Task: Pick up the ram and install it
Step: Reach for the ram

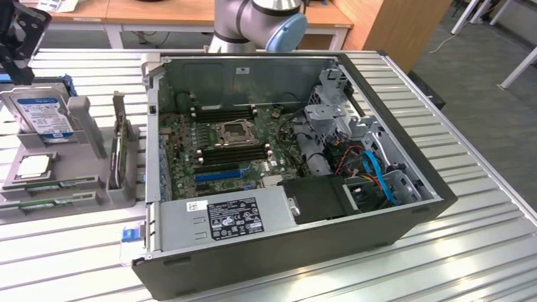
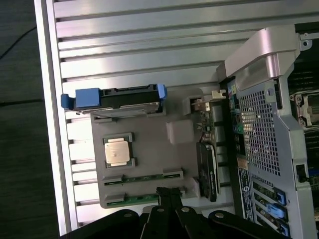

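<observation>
Exterior view: my gripper point(image 1: 19, 63) hangs high over the grey holder point(image 1: 97, 195) that sits on the bench point(image 1: 470, 251), at the exterior view's left of the open computer case point(image 1: 277, 264). The ram point(image 1: 38, 204) lies flat in the holder's outermost groove. A second stick point(image 1: 60, 185) like it lies in the groove beside it, between the ram and the processor chip point(image 1: 34, 165). The hard drive point(image 1: 42, 113) stands upright behind the chip. My gripper is well clear of the ram and touches nothing. Inside the case, the black memory slots point(image 1: 233, 151) on the motherboard point(image 1: 180, 141) look bare; I make out no green stick standing in them.

Wrist view: looking down past my gripper point(image 2: 168, 195), I see its fingers pressed together with nothing between them. Beyond their tips lie the ram point(image 2: 134, 199) and the second stick point(image 2: 144, 178), both seated in the holder point(image 2: 149, 144). The processor chip point(image 2: 118, 152) and the hard drive point(image 2: 119, 99) lie farther along it. The case point(image 2: 264, 124) is beside the holder on the slatted bench point(image 2: 124, 40).

As I judge it, the task has barely begun. The ram is not picked up and nothing is installed. The grasp, the carry to the slots and the seating are all left to do.
</observation>
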You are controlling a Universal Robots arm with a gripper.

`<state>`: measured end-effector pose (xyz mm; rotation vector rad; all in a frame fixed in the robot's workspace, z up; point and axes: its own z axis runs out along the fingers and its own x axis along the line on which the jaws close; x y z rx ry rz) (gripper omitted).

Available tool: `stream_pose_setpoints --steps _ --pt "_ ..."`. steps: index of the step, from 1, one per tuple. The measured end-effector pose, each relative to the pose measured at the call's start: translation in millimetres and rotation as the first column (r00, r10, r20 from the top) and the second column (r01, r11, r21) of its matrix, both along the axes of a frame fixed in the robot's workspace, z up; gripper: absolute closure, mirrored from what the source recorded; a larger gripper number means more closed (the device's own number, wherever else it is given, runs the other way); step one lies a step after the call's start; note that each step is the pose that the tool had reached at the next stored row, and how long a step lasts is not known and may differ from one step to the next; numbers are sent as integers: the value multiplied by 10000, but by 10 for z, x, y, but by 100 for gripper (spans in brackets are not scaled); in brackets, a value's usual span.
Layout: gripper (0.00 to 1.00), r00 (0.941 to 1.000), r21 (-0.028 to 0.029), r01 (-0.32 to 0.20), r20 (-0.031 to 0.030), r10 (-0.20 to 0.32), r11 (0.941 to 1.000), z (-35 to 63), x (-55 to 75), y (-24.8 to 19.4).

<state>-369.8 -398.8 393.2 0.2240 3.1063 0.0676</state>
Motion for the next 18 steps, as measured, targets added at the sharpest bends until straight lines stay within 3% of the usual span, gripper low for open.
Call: stream_pose_setpoints --steps 11,18 --pt "90 10000 0 10 0 -10 10000 0 -208 0" --pt "90 10000 0 12 0 -12 10000 0 -211 0"
